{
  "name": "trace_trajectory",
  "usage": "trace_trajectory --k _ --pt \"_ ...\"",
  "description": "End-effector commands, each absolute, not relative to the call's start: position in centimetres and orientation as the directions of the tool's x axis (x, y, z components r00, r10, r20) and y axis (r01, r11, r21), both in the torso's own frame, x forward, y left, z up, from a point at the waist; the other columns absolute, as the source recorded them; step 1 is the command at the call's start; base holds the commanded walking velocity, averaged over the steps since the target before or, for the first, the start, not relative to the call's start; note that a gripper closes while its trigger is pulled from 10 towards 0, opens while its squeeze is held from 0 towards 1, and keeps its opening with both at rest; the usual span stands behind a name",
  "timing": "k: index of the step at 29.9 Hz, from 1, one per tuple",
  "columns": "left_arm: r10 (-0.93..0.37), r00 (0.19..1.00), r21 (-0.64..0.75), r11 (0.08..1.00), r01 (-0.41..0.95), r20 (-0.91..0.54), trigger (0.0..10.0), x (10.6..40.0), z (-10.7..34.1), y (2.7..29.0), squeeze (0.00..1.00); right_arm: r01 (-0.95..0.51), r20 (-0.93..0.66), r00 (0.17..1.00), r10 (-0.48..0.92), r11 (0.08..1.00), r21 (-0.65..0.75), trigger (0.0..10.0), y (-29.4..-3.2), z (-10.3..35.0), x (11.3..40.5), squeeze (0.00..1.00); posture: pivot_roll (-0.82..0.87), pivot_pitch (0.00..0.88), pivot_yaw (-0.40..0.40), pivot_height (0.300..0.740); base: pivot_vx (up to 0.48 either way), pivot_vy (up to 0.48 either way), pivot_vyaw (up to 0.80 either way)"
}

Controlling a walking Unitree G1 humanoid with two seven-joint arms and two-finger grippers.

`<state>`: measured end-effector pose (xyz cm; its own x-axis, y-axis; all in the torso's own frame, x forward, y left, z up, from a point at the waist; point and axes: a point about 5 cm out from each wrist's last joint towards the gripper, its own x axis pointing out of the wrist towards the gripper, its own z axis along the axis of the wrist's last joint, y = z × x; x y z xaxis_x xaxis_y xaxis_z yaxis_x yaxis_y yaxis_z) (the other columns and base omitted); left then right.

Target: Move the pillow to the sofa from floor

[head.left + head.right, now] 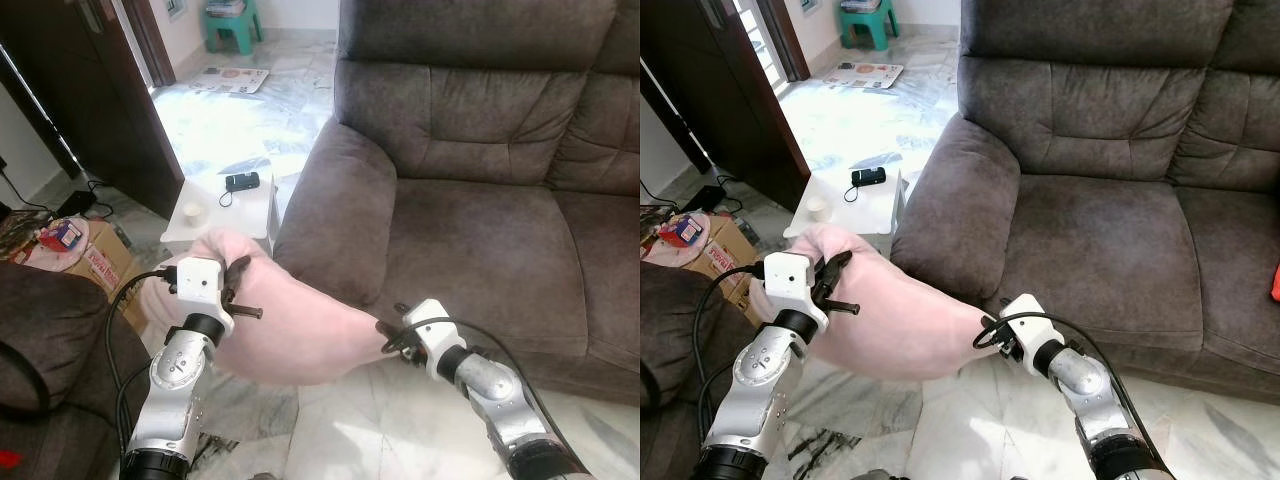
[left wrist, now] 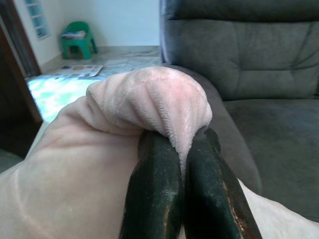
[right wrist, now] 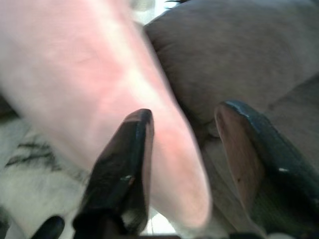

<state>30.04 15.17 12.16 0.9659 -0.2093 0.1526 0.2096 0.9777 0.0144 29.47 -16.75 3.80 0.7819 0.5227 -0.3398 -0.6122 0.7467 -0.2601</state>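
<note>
- Left eye view: the left gripper [image 1: 238, 290] is clenched on one end of the pink pillow [image 1: 300, 330], its black fingers pinching a bunched fold of the fabric. The pillow hangs in the air between the two arms, off the marble floor [image 1: 330, 430], just in front of the armrest of the dark brown sofa [image 1: 480, 200]. The right gripper [image 1: 392, 335] meets the pillow's other, narrower end. Behind the pillow stands a small white table [image 1: 255, 215] with a black phone [image 1: 242, 181] and a small pale cup [image 1: 193, 212] on it. A cardboard box [image 1: 100, 262] at the robot's left bears red print, too small to read.
- Right eye view: the same scene; a green stool [image 1: 865, 22] stands far back beside a dark wooden door [image 1: 720, 90], and a printed sheet [image 1: 864, 73] lies on the floor near it, its writing illegible.
- Left wrist view: the two black fingers [image 2: 154, 199] are pressed almost together, with a thick roll of the pillow's fabric squeezed between them and bulging over their tips. The sofa's seat and back lie beyond.
- Right wrist view: the fingers [image 3: 124, 169] stand well apart, spread to either side of the pillow's tapered end. One finger lies against the fabric; the other is clear of it, with a gap showing, so this hand is released rather than gripping. The picture is blurred.
</note>
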Motion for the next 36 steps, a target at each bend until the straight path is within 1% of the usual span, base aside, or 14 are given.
trace_trajectory --k 1,6,9,12,16,25,29,34,36 --pt "-0.233 0.933 0.041 0.972 0.230 0.273 10.0 30.4 15.1 14.8 0.00 -0.668 -0.360 0.737 0.572 0.700 -0.253 10.0 -16.1 3.4 29.0 1.00 -0.04 0.049 0.064 0.740 0.000 0.000 0.00" --pt "-0.235 0.933 0.040 0.972 0.233 0.274 10.0 30.5 15.2 14.8 0.00 -0.708 -0.398 0.699 0.595 0.654 -0.267 10.0 -16.0 2.9 28.6 1.00 -0.04 0.045 0.063 0.740 0.000 0.000 0.00" --pt "-0.239 0.932 0.041 0.971 0.237 0.272 10.0 30.5 15.1 14.7 0.00 -0.735 -0.448 0.671 0.590 0.607 -0.302 10.0 -16.2 2.2 28.1 1.00 -0.04 0.040 0.061 0.740 0.000 0.000 0.00" --pt "-0.242 0.932 0.042 0.970 0.240 0.268 10.0 30.5 15.0 14.6 0.00 -0.747 -0.453 0.659 0.601 0.596 -0.295 10.0 -16.2 2.0 27.9 1.00 -0.05 0.041 0.060 0.740 0.000 0.000 0.00" --pt "-0.246 0.932 0.042 0.969 0.244 0.265 10.0 30.5 14.9 14.5 0.00 -0.772 -0.487 0.631 0.604 0.552 -0.315 10.0 -16.4 1.8 27.6 1.00 -0.05 0.053 0.057 0.740 0.000 0.000 0.00" --pt "-0.245 0.933 0.033 0.969 0.245 0.265 10.0 30.5 15.0 14.4 0.00 -0.767 -0.517 0.634 0.575 0.549 -0.331 10.0 -16.7 1.0 27.3 1.00 -0.04 0.073 0.052 0.740 0.000 0.000 0.00" --pt "-0.249 0.932 0.034 0.968 0.249 0.265 10.0 30.5 15.1 14.3 0.00 -0.788 -0.558 0.607 0.566 0.518 -0.333 10.0 -16.7 0.2 26.7 1.00 -0.04 0.079 0.052 0.740 0.000 0.000 0.00" --pt "-0.262 0.930 0.034 0.964 0.262 0.258 10.0 30.5 15.1 14.2 0.00 -0.771 -0.559 0.630 0.539 0.520 -0.367 10.0 -16.8 0.1 26.9 1.00 -0.03 0.082 0.053 0.740 0.000 0.000 0.00" --pt "-0.271 0.932 0.039 0.962 0.270 0.242 10.0 30.5 14.8 14.2 0.00 -0.743 -0.545 0.665 0.510 0.530 -0.409 10.0 -16.9 0.3 27.3 1.00 -0.04 0.085 0.055 0.740 0.000 0.000 0.00"
